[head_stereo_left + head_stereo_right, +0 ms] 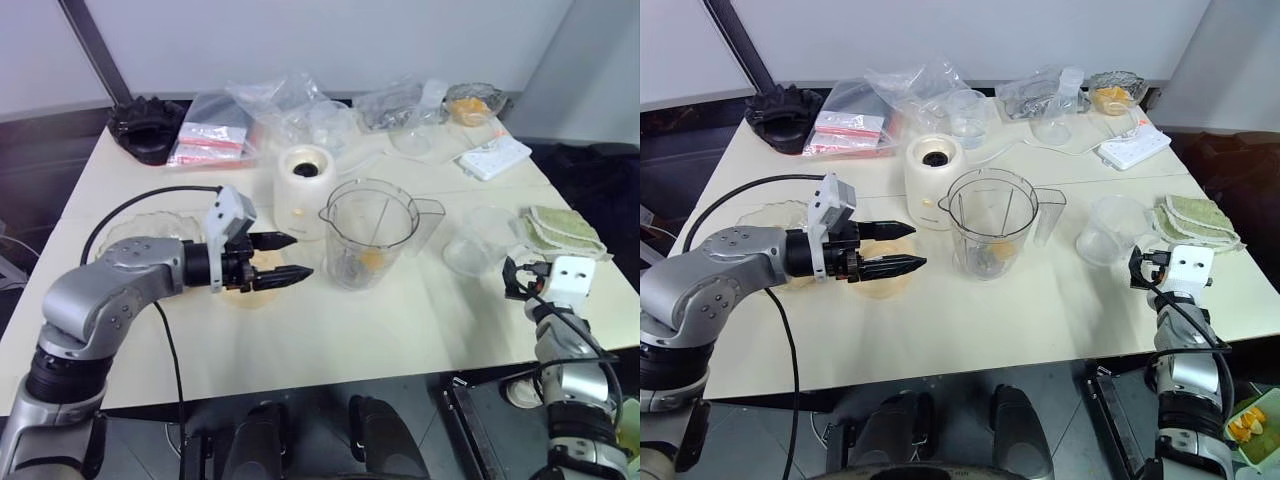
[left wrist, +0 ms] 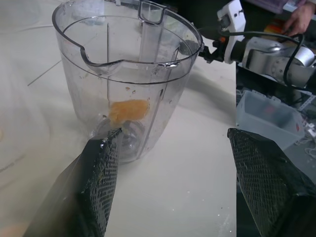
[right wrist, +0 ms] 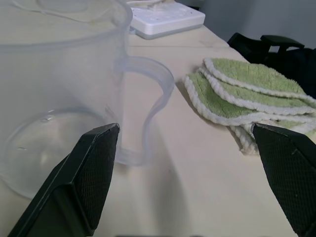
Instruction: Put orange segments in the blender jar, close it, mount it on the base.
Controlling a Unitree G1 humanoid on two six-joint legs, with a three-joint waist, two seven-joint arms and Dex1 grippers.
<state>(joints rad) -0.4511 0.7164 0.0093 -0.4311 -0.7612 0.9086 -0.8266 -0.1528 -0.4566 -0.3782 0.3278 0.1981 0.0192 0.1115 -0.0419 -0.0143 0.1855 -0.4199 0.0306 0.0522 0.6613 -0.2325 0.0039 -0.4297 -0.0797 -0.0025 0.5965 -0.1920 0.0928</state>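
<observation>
- My left end effector (image 1: 292, 257) is empty with fingers spread, pointing level at the blender jar (image 1: 371, 232), just to its left.
- The jar stands upright on the counter (image 1: 400, 320), open-topped, one orange segment (image 2: 129, 109) down by the blade.
- The base (image 1: 301, 190) is right behind the jar, almost touching.
- My right end effector (image 3: 190, 173) is wide open too, over by a clear measuring cup (image 1: 478, 240), so I reckon the left is nearer for the next grab.
</observation>
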